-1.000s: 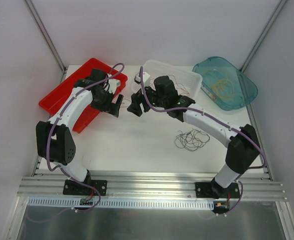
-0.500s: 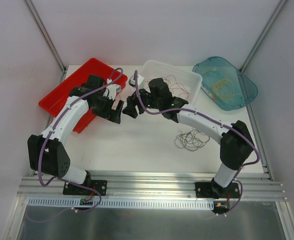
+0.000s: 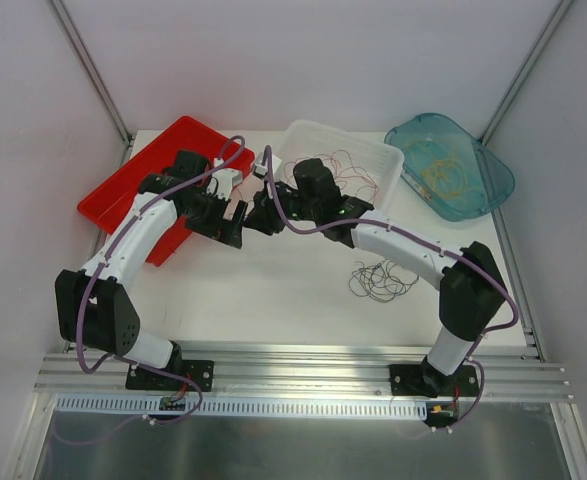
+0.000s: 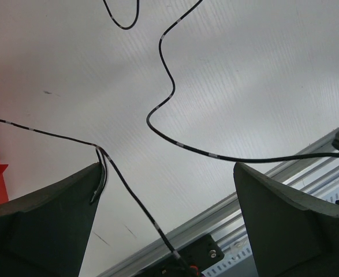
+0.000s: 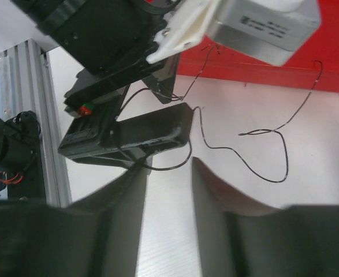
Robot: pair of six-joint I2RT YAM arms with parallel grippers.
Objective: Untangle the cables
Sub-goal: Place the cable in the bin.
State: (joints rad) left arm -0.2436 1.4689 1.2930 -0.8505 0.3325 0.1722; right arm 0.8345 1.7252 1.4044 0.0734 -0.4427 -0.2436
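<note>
Toward 9 o'clock from the counter's (image 3: 273,300) middle, the left gripper (image 4: 168,168) stands spread wide, pinching nothing, a black cable (image 4: 42,132) draped over its finger (image 4: 71,196) at 9 o'clock. The right gripper (image 5: 169,164) faces it close by, jaws apart by only a slim gap with a black strand (image 5: 163,169) crossing just off their tips. The other cables (image 3: 368,272) lie well apart: a dark tangle (image 3: 381,279) on the counter at 4 o'clock, reddish loops (image 3: 348,170) in the clear tub (image 3: 303,135) at 12 o'clock, yellow ones (image 3: 441,172) in the teal tray (image 3: 493,185) at 2 o'clock, with a red tray (image 3: 123,190) at 10 o'clock.
</note>
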